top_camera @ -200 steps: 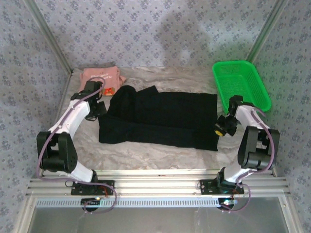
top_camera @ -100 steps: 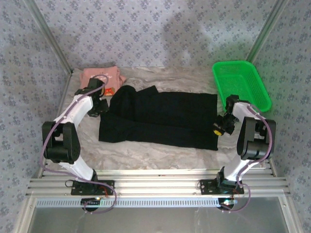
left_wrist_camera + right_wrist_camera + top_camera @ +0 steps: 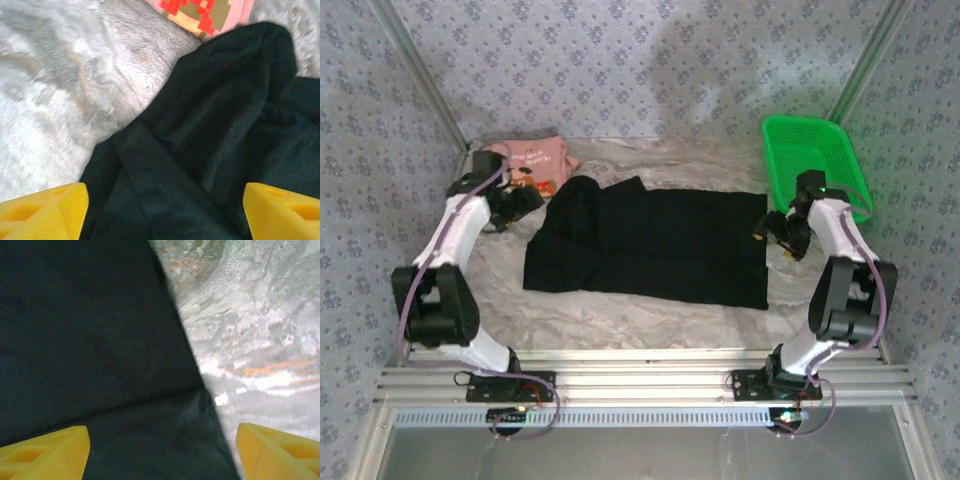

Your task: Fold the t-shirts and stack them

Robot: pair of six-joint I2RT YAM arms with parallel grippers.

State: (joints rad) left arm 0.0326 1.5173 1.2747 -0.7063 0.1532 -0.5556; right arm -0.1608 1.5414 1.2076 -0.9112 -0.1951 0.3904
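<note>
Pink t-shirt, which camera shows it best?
Top external: the pink t-shirt lies folded in the far left corner, nearly all in sight. Left wrist catches just its printed edge at the frame's top; right wrist looks at the black t-shirt.

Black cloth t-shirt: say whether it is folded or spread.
Partly folded: the black cloth t-shirt lies as a long flat band, one layer lapped over another, not a compact stack.
</note>
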